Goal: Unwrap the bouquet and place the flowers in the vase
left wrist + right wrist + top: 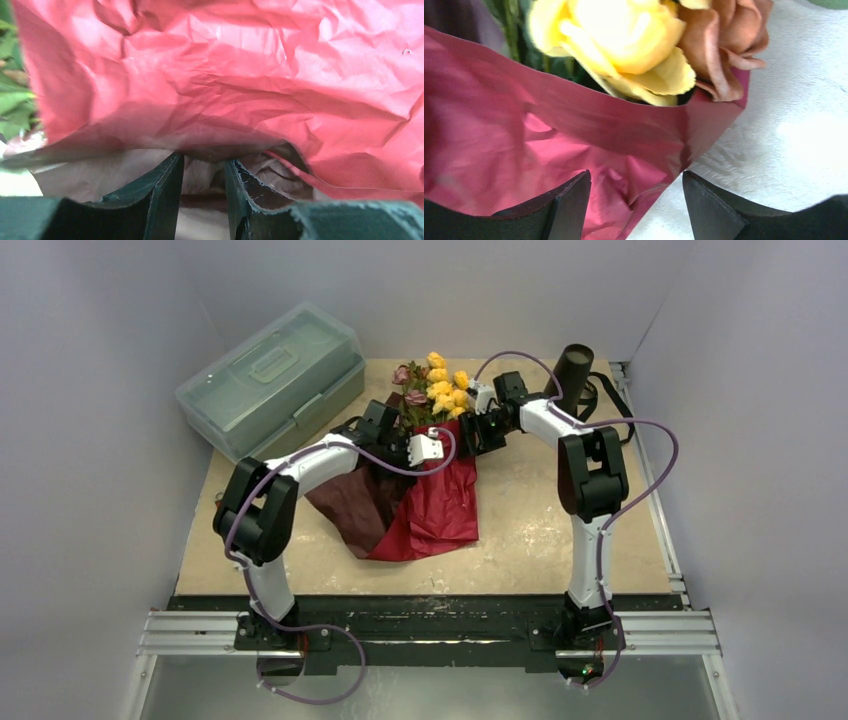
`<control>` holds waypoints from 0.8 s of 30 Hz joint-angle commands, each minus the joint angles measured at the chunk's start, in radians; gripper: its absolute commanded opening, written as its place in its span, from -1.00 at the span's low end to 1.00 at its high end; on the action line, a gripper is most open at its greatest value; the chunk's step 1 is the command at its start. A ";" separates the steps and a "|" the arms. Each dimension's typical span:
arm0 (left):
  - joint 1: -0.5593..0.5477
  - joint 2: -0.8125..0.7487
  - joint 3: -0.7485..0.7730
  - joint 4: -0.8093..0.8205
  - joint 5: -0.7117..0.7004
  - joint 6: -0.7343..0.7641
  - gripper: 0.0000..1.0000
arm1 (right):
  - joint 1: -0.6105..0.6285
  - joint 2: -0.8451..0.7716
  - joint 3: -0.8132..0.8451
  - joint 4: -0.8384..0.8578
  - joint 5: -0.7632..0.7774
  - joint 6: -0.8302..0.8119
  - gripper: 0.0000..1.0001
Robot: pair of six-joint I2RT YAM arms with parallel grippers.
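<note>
Bouquet (437, 495), yellow+pink blooms in red/maroon paper, lies on bench (560, 530); tall matte-black vase (574, 375) upright at back. R gripper (636, 186) apart astride wrap edge; L gripper (202, 172): part open at wrap.

Vase (575, 368) btm half behind R arm (592, 472)

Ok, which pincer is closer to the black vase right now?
Right. The right pincer sits at the bouquet's right edge, left of the vase; the left pincer is farther left, over the bouquet's red paper.
</note>
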 commanded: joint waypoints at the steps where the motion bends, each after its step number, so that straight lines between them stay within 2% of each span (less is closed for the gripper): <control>1: 0.034 -0.011 -0.017 -0.055 0.004 0.053 -0.28 | 0.009 0.022 0.007 0.005 0.087 0.002 0.35; 5: 0.080 -0.018 -0.048 -0.090 0.015 0.083 -0.18 | 0.009 0.029 -0.015 0.017 0.068 0.011 0.02; 11: 0.165 -0.014 -0.082 -0.209 0.037 0.173 0.12 | 0.009 0.033 -0.043 0.030 0.047 0.028 -0.45; 15: 0.190 -0.012 -0.114 -0.235 0.014 0.226 0.13 | 0.008 0.035 -0.050 0.031 0.027 0.035 -0.72; 19: 0.217 -0.003 -0.171 -0.185 -0.058 0.286 0.11 | 0.009 0.028 -0.056 0.036 -0.006 0.042 -0.91; 21: 0.231 0.019 -0.166 -0.162 -0.085 0.288 0.06 | 0.008 0.024 -0.060 0.042 -0.025 0.045 -1.00; 24: 0.249 0.059 -0.125 -0.141 -0.107 0.278 -0.04 | 0.008 0.022 -0.061 0.060 -0.068 0.061 -1.00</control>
